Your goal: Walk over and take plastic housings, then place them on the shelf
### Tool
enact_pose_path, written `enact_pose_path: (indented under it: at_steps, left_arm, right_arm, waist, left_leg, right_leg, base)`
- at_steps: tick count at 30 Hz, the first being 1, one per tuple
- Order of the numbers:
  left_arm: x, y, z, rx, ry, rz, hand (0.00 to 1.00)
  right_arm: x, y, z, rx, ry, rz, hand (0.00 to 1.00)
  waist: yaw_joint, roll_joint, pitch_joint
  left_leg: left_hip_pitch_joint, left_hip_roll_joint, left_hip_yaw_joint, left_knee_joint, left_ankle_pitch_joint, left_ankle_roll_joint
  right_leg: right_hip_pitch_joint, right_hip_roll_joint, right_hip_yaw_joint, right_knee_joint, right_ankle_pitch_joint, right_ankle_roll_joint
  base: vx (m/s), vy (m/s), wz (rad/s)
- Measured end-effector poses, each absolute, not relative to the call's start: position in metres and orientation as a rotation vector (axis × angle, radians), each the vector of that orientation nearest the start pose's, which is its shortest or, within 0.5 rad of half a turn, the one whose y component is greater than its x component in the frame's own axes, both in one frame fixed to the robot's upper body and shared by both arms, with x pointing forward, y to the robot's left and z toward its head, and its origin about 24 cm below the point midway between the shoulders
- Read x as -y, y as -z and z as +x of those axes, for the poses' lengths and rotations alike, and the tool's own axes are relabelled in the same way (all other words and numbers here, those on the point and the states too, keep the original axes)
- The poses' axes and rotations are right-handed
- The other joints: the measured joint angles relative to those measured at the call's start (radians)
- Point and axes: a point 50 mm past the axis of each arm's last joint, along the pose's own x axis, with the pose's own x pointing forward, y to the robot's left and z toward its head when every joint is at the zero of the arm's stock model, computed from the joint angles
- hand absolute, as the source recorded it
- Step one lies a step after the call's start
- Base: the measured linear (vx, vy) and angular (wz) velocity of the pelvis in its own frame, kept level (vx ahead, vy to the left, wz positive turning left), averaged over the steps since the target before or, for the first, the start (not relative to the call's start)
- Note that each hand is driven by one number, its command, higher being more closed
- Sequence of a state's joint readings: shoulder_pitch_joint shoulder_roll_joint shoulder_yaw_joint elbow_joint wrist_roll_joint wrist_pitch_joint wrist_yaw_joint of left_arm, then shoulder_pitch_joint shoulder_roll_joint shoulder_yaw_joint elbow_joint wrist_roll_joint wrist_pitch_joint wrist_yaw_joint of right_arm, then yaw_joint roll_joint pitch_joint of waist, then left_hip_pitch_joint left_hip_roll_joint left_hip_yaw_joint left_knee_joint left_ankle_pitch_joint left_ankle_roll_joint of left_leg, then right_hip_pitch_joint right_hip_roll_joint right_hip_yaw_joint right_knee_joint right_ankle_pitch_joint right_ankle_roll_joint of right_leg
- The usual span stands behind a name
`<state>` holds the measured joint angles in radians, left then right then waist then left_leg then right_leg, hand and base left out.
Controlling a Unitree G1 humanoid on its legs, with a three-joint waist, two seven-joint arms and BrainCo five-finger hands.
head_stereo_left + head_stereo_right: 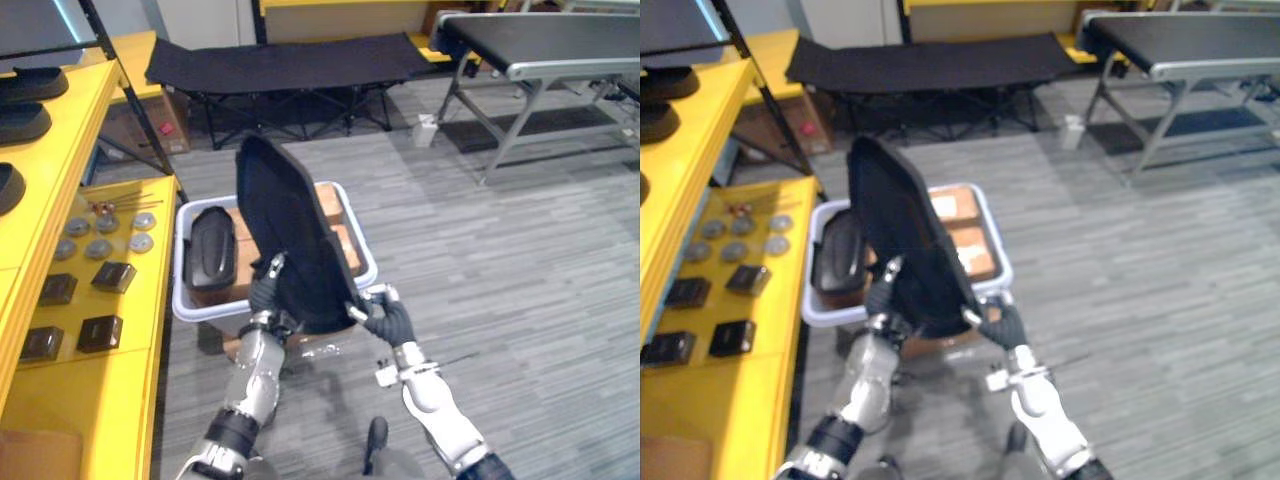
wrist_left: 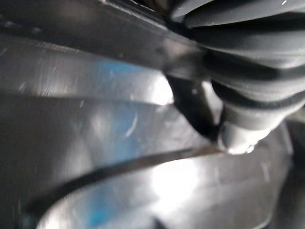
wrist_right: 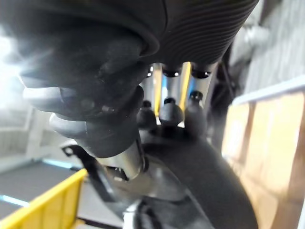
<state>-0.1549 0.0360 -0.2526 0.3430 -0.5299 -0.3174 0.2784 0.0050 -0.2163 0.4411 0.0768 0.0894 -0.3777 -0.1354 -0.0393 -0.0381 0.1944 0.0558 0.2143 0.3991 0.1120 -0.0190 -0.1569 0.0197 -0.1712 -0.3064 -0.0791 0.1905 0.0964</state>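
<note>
Both hands hold a big black housing (image 1: 290,235) up over a pale bin (image 1: 181,262) on the floor, just right of the yellow shelf (image 1: 120,385). The housing stands almost upright: its long axis runs from the low near end between the hands up to a rounded top that leans far and left, and its broad dark face is turned toward the head cameras. The left hand (image 1: 268,288) grips the near left edge with a silver finger curled over the face; the right hand (image 1: 386,320) pinches the low near right corner. A second housing (image 1: 211,250) lies in the left part of the bin beside brown boxes (image 1: 960,238), its long axis running near to far. The head views take in the whole setting: grey discs (image 1: 100,235) and small black blocks (image 1: 100,332) on the shelf, a black cot (image 1: 290,60) at the far side and a metal table (image 1: 540,35) far right. The right wrist view gives what they cannot, the dark fingertips (image 3: 170,113) hooked over the housing's curved rim. The left wrist view shows the housing's glossy ribbed inside close against the hand's cover
</note>
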Motion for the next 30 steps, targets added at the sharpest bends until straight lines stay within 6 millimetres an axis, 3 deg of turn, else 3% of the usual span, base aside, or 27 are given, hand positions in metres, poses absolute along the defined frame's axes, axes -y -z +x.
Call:
enact_pose_path:
  at_steps: [3,6,10,14,21,26,28,30]
  left_arm:
    - [-0.117,-0.02,0.271,-0.009,-0.149,-0.383,1.0]
    - [-0.124,-0.024,0.271,0.023,-0.211,-0.255,1.0]
    - [-0.14,-0.028,0.27,0.083,-0.353,-0.08,1.0]
    - [-0.161,-0.053,0.266,0.225,-0.549,0.006,1.0]
    - [-0.175,-0.083,0.255,0.384,-0.651,0.02,1.0]
    - [-0.179,-0.083,0.24,0.383,-0.579,-0.081,1.0]
    - [-0.183,-0.076,0.226,0.35,-0.554,-0.106,1.0]
    - [-0.185,-0.07,0.218,0.323,-0.54,-0.131,1.0]
  right_arm:
    - [0.095,-0.053,0.231,0.247,-0.35,0.013,0.0]
    - [0.102,-0.078,0.238,0.322,-0.37,0.102,0.0]
    - [0.126,-0.103,0.243,0.404,-0.306,0.158,0.0]
    - [0.164,-0.113,0.241,0.439,-0.154,0.22,0.0]
    - [0.206,-0.084,0.216,0.312,0.154,0.247,0.0]
    - [0.223,-0.026,0.192,0.069,0.364,0.288,0.0]
    - [0.225,0.0,0.179,-0.042,0.412,0.295,0.0]
    - [0.227,0.007,0.174,-0.063,0.438,0.296,0.0]
  waist:
    - [0.001,0.008,-0.008]
    - [0.002,0.007,-0.033]
    - [0.0,0.005,-0.039]
    - [-0.002,0.003,-0.061]
    - [-0.026,0.012,-0.088]
    - [-0.032,0.015,-0.087]
    - [-0.031,0.019,-0.085]
    - [-0.029,0.028,-0.075]
  left_leg:
    - [0.017,0.001,-0.001,-0.001,0.0,0.0]
    - [0.024,0.001,0.0,-0.002,0.0,0.0]
    - [0.051,-0.001,0.002,-0.019,-0.003,-0.004]
    - [0.066,0.001,0.02,-0.049,0.009,-0.012]
    - [0.083,-0.003,0.024,-0.088,0.025,-0.014]
    - [0.082,-0.009,0.027,-0.103,0.025,-0.014]
    - [0.053,-0.003,0.021,-0.062,0.004,-0.012]
    - [0.027,0.007,0.018,-0.005,-0.026,-0.011]
  right_leg:
    - [0.018,0.001,-0.001,0.0,-0.001,0.001]
    - [0.024,0.001,-0.002,0.0,-0.004,0.004]
    - [0.041,0.003,-0.001,-0.001,-0.017,0.003]
    - [0.036,0.01,0.006,-0.001,-0.02,0.0]
    - [0.034,0.014,0.006,0.0,-0.024,0.004]
    - [0.025,0.012,0.006,0.0,-0.027,0.008]
    - [0.018,0.01,0.004,0.0,-0.031,0.009]
    - [0.015,0.009,0.005,0.001,-0.033,0.012]
  base:
    - [0.0,0.0,0.0]
    - [0.0,0.0,0.0]
    - [-0.01,-0.001,-0.01]
    - [0.02,-0.002,-0.06]
    - [0.07,0.019,-0.02]
    - [0.05,0.025,0.0]
    - [0.04,0.023,0.03]
    - [0.0,0.017,-0.01]
